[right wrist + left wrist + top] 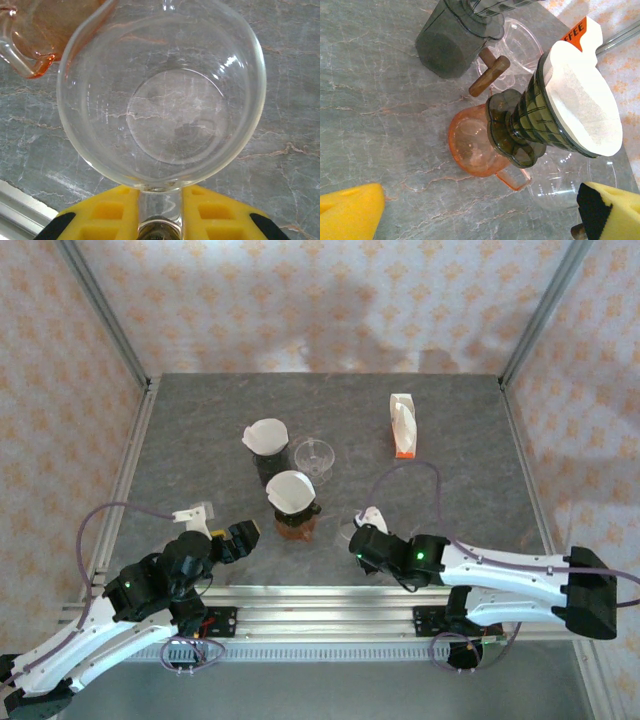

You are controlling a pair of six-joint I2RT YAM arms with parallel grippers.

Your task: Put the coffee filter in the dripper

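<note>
Since the paper filter [585, 110] already sits opened inside the dark dripper [535, 125], which rests on the orange cup [470, 145] just ahead of the left gripper [480, 220], the placing step looks finished or very nearly so. That gripper is released. Its yellow fingers [350, 212] are spread wide and touch nothing, with the dripper ahead and between them. The right gripper [160, 215] is clenched on the handle [159, 197] of an empty glass jug [95, 145]. The jug stands directly in front of it, just beside the orange cup, which lies ahead and to its left. The filter's rim seems to lie evenly against the cone. I judge the next move calls for little more than checking the seating, then letting go of the jug without nudging the cup.
</note>
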